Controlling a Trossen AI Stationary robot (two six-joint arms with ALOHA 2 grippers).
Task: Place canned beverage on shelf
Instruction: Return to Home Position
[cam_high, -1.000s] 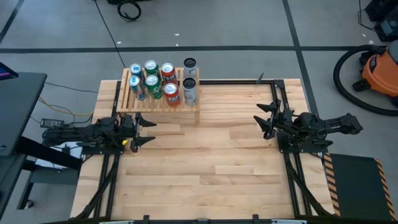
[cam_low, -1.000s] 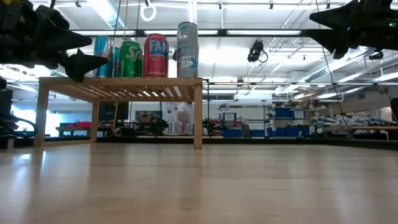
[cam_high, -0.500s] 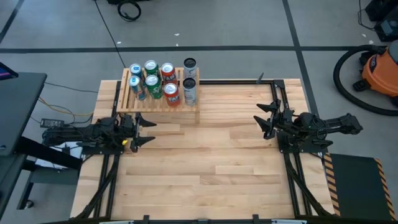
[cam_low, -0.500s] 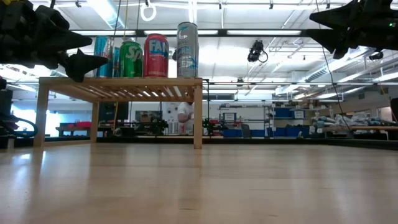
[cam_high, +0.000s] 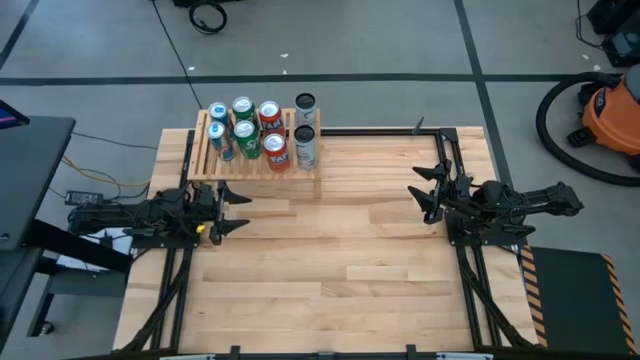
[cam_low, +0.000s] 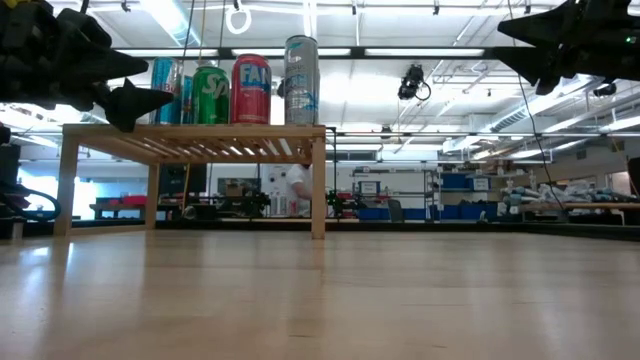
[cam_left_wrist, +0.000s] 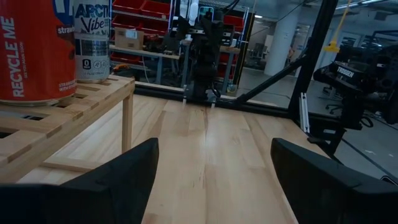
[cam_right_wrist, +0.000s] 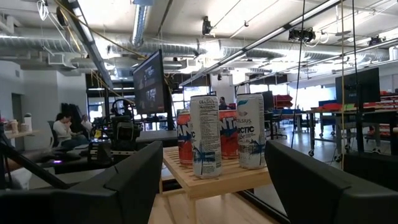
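Both gape empty: the right hand (cam_high: 420, 188) waits well apart, but the left hand (cam_high: 238, 209) hangs near the low light-wood slatted shelf (cam_high: 203, 165), where a stray swing could topple its upright coloured metal cans (cam_high: 277, 150).

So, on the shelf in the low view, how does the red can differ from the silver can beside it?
The silver can stands taller than the red can. The silver can is slimmer, the red can wider. The red can's body is red with a white logo, while the silver can's is pale metallic. Both stand upright, side by side on the shelf.
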